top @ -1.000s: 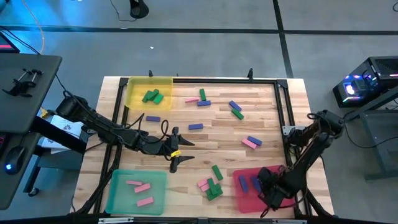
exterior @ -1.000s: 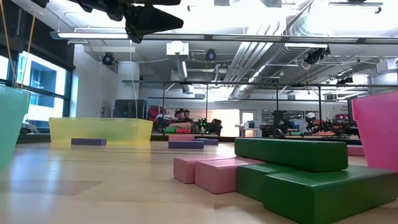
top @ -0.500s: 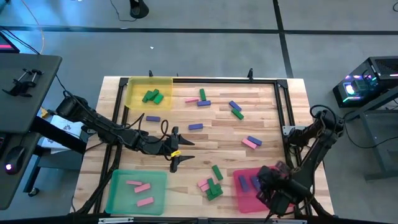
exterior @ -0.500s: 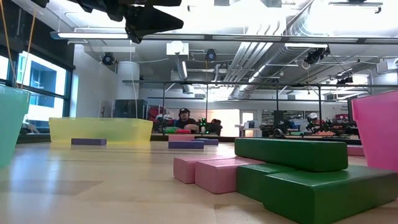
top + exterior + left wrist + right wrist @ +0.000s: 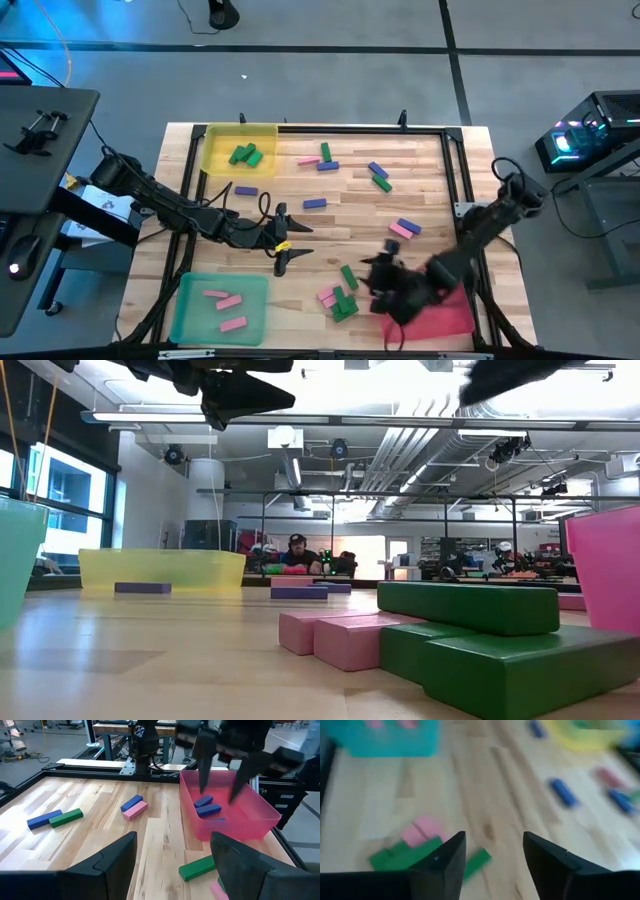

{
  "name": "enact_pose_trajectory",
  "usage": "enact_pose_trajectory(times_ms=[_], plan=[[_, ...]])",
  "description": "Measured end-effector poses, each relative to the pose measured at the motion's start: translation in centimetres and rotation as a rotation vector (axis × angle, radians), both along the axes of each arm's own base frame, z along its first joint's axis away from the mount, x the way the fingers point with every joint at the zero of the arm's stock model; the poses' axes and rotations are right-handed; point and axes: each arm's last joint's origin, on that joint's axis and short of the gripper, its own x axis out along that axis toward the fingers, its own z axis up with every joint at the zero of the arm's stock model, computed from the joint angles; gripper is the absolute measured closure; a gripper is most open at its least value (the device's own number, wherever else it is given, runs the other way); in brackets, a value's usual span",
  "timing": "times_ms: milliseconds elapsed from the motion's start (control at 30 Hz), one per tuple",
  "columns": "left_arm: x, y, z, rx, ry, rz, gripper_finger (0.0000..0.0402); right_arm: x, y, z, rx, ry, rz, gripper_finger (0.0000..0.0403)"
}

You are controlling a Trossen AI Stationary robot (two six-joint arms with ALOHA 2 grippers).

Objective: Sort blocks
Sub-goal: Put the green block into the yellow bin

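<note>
Small bars in green, pink and purple-blue lie scattered on the wooden table. A cluster of green and pink bars point(image 5: 340, 300) sits near the front. Three green bars point(image 5: 245, 154) lie in the yellow tray point(image 5: 215, 135), pink bars point(image 5: 225, 300) in the green tray point(image 5: 190, 320), and purple-blue bars point(image 5: 206, 806) in the pink-red tray point(image 5: 260, 810). My left gripper point(image 5: 293, 243) hovers open and empty over mid-table. My right gripper point(image 5: 378, 278) hovers open and empty above the pink-red tray's left edge, beside the cluster; it also shows in the left wrist view point(image 5: 220, 790).
Loose bars lie across the far half: a pink and purple-blue pair point(image 5: 405, 228), a green and purple-blue pair point(image 5: 378, 176), and purple-blue singles point(image 5: 314, 203). A single green bar point(image 5: 348, 276) lies near my right gripper. A black frame point(image 5: 452, 170) edges the table's far and right sides.
My right gripper has swung fast from over the pink-red tray's near right part toward the table's left, and now stands over the tray's left edge by the green and pink cluster. Its fingers stay open.
</note>
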Motion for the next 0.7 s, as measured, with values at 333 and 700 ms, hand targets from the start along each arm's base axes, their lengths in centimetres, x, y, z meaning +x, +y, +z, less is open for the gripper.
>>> enact_pose_trajectory(times_ms=[333, 700], plan=[[-0.5, -0.3, -0.5, -0.073, 0.062, 0.017, 0.0163, 5.2, -4.0, 0.2, 0.126, 0.083, 0.411, 0.0132], [-1.0, -1.3, -0.7, -0.071, 0.081, 0.024, 0.0163, 7.4, -2.7, -6.3, -0.073, 0.249, 0.795, 0.0128]])
